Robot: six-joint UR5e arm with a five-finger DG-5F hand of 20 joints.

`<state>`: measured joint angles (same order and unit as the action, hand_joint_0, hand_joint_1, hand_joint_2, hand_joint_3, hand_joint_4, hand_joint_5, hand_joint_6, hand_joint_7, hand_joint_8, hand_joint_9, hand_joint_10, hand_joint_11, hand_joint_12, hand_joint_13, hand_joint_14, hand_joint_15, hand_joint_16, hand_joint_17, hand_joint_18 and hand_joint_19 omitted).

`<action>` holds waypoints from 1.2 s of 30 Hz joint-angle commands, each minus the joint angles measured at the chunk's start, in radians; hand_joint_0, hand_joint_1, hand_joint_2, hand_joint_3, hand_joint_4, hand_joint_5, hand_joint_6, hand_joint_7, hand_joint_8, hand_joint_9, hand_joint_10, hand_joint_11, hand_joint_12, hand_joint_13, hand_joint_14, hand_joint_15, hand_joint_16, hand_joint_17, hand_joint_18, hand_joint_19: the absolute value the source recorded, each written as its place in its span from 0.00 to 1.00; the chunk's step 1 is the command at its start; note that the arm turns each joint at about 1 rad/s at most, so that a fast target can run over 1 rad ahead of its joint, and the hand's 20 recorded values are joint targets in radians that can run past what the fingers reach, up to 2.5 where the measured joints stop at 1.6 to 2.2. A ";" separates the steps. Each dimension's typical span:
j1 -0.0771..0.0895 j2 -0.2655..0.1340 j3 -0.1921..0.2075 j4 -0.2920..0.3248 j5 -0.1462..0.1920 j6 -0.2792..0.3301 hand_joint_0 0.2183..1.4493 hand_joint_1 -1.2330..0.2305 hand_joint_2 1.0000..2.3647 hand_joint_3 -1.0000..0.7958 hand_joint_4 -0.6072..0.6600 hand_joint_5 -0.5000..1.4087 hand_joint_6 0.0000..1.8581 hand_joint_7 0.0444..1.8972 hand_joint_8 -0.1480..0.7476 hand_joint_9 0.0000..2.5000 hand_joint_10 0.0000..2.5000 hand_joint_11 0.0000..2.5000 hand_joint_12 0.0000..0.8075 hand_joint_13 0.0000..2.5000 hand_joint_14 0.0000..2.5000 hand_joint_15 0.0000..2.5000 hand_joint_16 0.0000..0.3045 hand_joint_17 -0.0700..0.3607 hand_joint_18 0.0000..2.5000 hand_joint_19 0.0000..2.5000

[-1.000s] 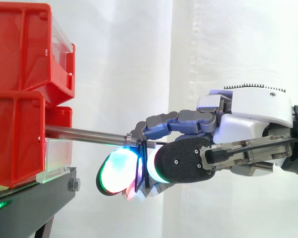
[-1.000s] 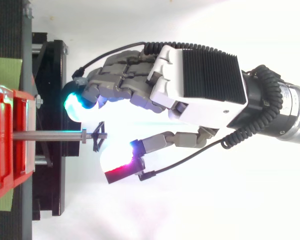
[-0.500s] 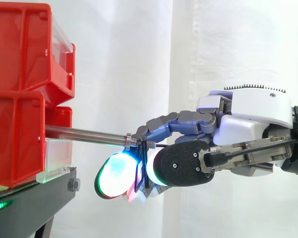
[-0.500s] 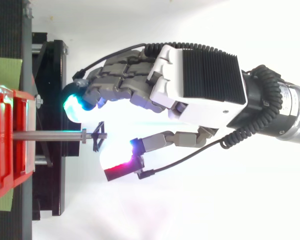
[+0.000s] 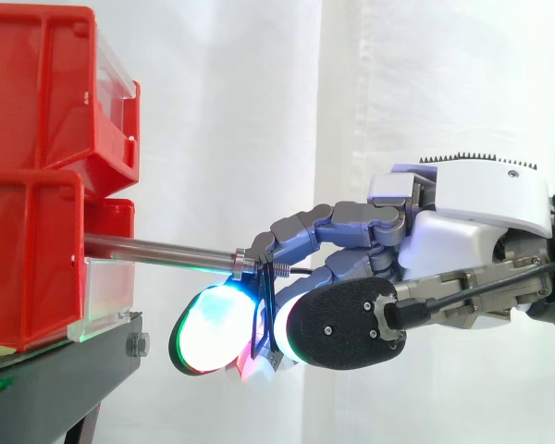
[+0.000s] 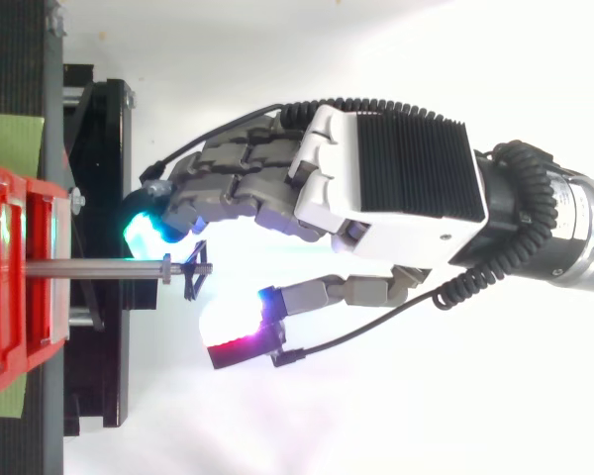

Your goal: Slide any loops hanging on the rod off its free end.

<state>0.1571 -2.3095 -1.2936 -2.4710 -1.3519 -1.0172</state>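
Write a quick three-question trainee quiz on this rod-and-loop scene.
1. True or false: the black loop is already off the rod.
2. The rod sticks out from: A) a red bin, B) a wooden box, C) a blue crate.
3. Fill in: in the side view the hand enters from the ___ edge.
Key: 1 false; 2 A; 3 right.

One rod, one loop, two bins

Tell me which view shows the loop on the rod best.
Top view: the loop stands out dark at the end of the rod. Side view: a thin strand half hidden by the hand.
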 commanded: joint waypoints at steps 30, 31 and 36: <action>-0.014 0.001 -0.001 -0.002 -0.018 0.012 0.30 0.35 0.01 0.48 0.55 0.19 0.51 0.47 0.50 0.34 0.01 0.28 0.45 0.30 0.01 0.17 0.16 0.42 0.27 0.15; -0.014 0.001 -0.001 -0.002 -0.018 0.012 0.30 0.35 0.01 0.48 0.54 0.19 0.51 0.47 0.50 0.34 0.01 0.28 0.45 0.30 0.01 0.17 0.16 0.42 0.27 0.15; -0.018 0.001 0.000 -0.012 -0.029 0.022 0.30 0.35 0.01 0.49 0.54 0.20 0.51 0.47 0.51 0.34 0.01 0.27 0.46 0.30 0.01 0.17 0.17 0.43 0.27 0.15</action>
<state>0.1412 -2.3087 -1.2935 -2.4770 -1.3739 -1.0006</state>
